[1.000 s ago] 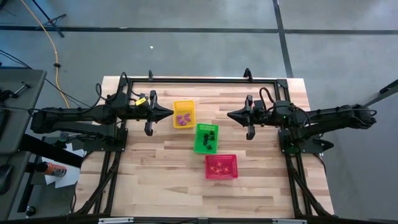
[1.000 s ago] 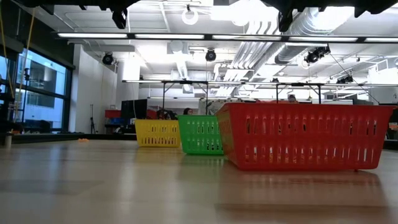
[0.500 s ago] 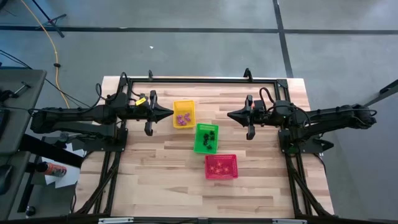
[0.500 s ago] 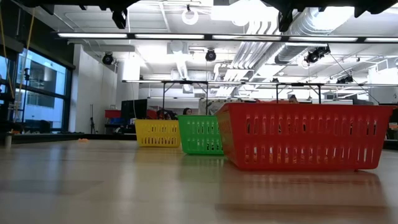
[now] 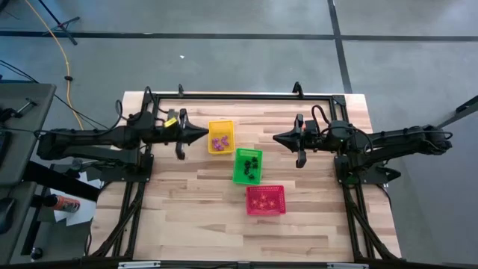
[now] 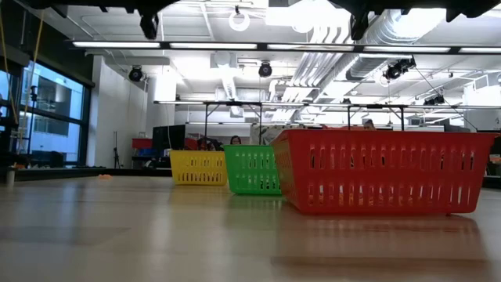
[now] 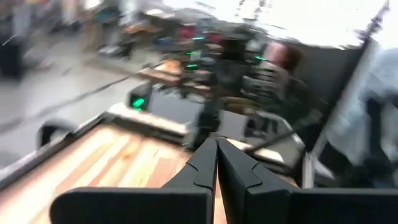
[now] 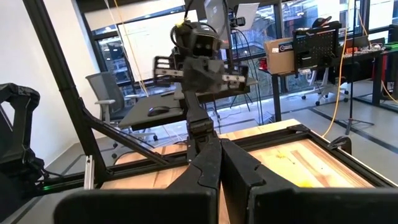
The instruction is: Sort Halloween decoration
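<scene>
Risk, spill: the yellow basket (image 5: 220, 137), green basket (image 5: 248, 166) and red basket (image 5: 266, 199) are light mesh; a low arm pass could nudge one and scatter what has been sorted, judging by how close the left arm hangs to the yellow one.
Risk, mix-up: the pieces are tiny and the baskets sit corner to corner in a diagonal row, so a release slightly off target could land in the neighbouring basket.
Risk, missed grasp: small flat pieces against mesh floors leave little to pinch; a retrieval would likely slip.
Left end effector (image 5: 203, 136): pinched fully together, holding nothing, raised over the worktop (image 5: 179, 217) just at 9 o'clock of the yellow basket.
Right end effector (image 5: 278, 138): likewise pressed together and empty, at about 1 o'clock of the green basket, well clear of it.
Purple trinkets (image 5: 219, 142): a small cluster inside the yellow basket.
Black trinkets (image 5: 252, 167): dark bits spread in the green basket.
Orange trinkets (image 5: 263, 200): probably the pale specks in the red basket; they are hard to tell against the red floor.
Loose pieces: an orange one visible on the worktop at left in the low view, so the sorting looks unfinished.
Low view: of the baskets only the walls show; the contents are hidden.
</scene>
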Tool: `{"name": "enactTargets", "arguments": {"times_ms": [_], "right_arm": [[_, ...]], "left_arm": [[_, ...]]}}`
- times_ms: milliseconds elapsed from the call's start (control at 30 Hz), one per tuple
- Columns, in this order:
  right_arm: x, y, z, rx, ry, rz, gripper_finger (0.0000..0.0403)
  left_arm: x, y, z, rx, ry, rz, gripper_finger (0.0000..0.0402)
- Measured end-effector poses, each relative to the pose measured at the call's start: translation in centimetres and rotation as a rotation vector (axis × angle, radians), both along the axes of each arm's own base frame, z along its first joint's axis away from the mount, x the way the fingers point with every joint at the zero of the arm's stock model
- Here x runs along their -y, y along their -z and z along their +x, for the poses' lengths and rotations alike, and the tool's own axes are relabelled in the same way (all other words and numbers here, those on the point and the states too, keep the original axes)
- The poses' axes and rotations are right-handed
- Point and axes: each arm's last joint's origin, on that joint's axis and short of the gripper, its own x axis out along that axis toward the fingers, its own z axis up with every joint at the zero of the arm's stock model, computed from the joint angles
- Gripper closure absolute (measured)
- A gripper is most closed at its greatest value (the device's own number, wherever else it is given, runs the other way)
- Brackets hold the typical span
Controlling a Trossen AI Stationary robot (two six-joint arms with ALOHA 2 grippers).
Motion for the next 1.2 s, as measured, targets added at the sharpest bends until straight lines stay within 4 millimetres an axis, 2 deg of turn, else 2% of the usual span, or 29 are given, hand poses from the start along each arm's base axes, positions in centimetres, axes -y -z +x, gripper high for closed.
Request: {"name": "enactTargets", "arguments": {"times_ms": [100,200,400,567,767,1067,1200], "right_arm": [[0.0,0.0,0.0,0.0,0.008,0.001,0.0401],[0.1,0.0,0.0,0.0,0.014,0.002,0.0401],[0.3,0.1,0.0,-0.004,0.021,0.046,0.0401],[0.4,0.1,0.0,-0.003,0.024,0.064,0.0401],[0.4,0.1,0.0,-0.007,0.023,0.082,0.0401],[0.4,0.3,0.0,-0.025,0.023,0.084,0.0401],[0.4,0.3,0.0,-0.028,0.024,0.084,0.0401]], "left_arm": [[-0.7,0.2,0.3,-0.063,-0.155,-0.147,0.0398],[-2.2,0.1,0.2,-0.223,-0.284,-0.206,0.0384],[-7.2,0.6,-1.6,-0.621,-0.596,-0.365,0.0318],[-11.4,3.1,-3.6,-0.827,-0.81,-0.493,0.0255],[-14.4,7.1,-4.8,-1.014,-0.928,-0.657,0.0204],[-16.3,12.6,-5.2,-1.107,-1.131,-0.845,0.02],[-16.9,13.5,-4.9,-1.075,-1.194,-0.839,0.0201]]}}
